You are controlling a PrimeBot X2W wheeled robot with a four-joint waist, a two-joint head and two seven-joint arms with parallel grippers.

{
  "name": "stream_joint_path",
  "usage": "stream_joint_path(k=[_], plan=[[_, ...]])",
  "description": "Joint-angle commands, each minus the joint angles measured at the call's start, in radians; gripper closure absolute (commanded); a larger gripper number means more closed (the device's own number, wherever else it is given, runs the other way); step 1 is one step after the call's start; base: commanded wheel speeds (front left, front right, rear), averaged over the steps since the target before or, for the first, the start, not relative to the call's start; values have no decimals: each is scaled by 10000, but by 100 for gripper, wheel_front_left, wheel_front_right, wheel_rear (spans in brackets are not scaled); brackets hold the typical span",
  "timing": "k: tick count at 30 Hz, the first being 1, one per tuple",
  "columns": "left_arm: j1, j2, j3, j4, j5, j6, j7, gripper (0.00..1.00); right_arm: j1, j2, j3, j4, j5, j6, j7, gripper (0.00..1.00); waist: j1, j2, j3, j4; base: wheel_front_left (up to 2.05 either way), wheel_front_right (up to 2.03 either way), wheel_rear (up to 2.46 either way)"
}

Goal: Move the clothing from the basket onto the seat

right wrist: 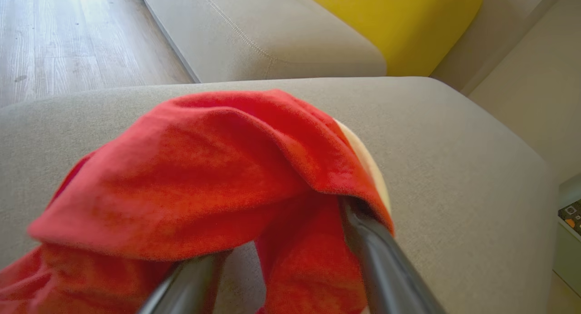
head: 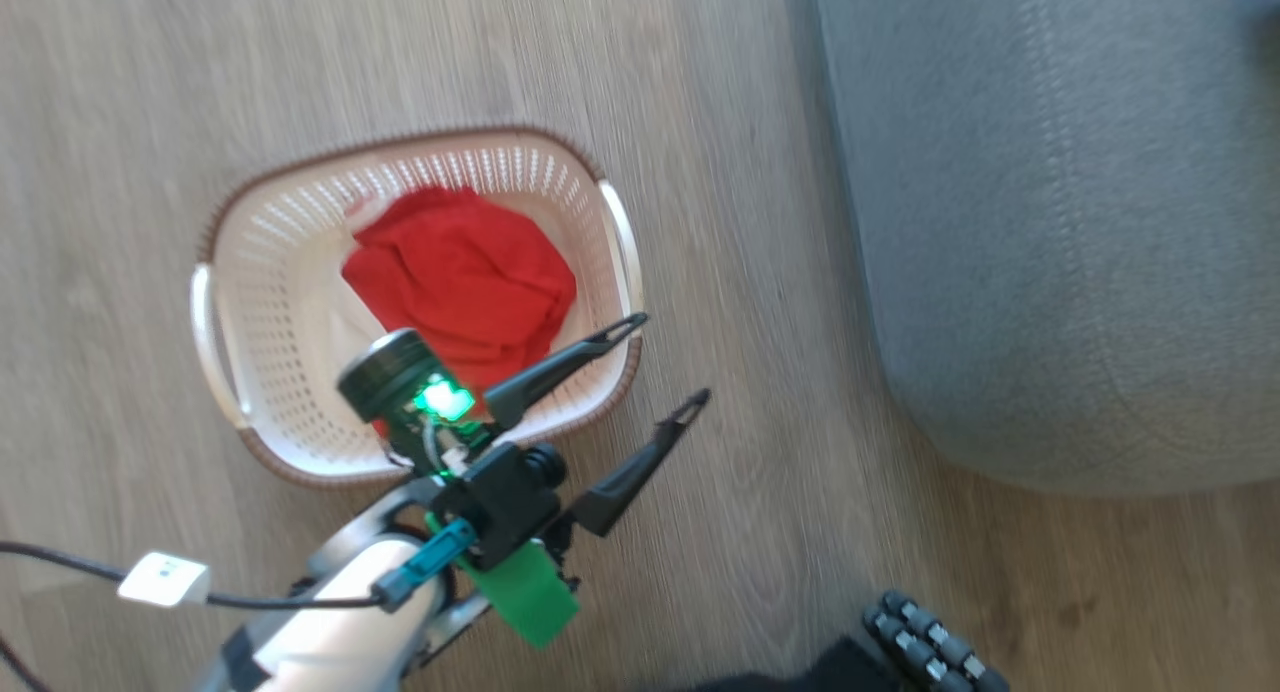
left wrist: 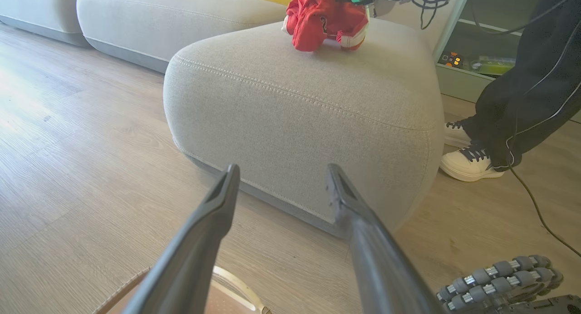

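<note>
Draping over spread right gripper (right wrist: 281,234) fingers: bright red fabric garment with white trim (right wrist: 204,178), on large grey upholstered seat (right wrist: 454,146) | risk: cloth may be snagged, dragged off on retreat | second red garment (head: 465,277) is seen in cream perforated plastic basket (head: 230,272) | left gripper (head: 672,359) is held spread.

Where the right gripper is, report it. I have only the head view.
Observer: The right gripper is over the seat, jaws apart.
Operator: Say what it carries.
Observer: A red garment is draped over its fingers and lies on the seat.
Operator: Report anyone nearby.
Observer: A person's white shoes stand beside the seat.
</note>
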Motion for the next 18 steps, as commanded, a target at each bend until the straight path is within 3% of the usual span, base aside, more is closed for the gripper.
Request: stream_joint_path(k=[1, 5, 8, 14, 18], plan=[[-128, -169, 199, -210, -34, -10, -51, 0, 162, -347, 198, 108, -77, 67, 366, 0, 0, 0, -813, 143, 0, 0, 0], [15, -671, 233, -27, -96, -11, -51, 0, 440, -684, 529, 1342, -121, 67, 2031, 0, 0, 0, -1540, 213, 0, 0, 0], [187, -1028, 319, 119, -138, -11, -51, 0, 362, -818, 957, 1809, -97, 67, 2590, 0, 0, 0, -2073, 275, 0, 0, 0], [546, -1511, 446, 341, -162, -11, -51, 0, 79, -624, 1973, 2102, 125, 67, 1725, 0, 0, 0, -2995, 398, 0, 0, 0], [845, -1827, 711, 530, -142, -11, -51, 0, -28, -372, 2856, 2177, 658, 67, 526, 0, 0, 0, -3672, 593, 0, 0, 0]])
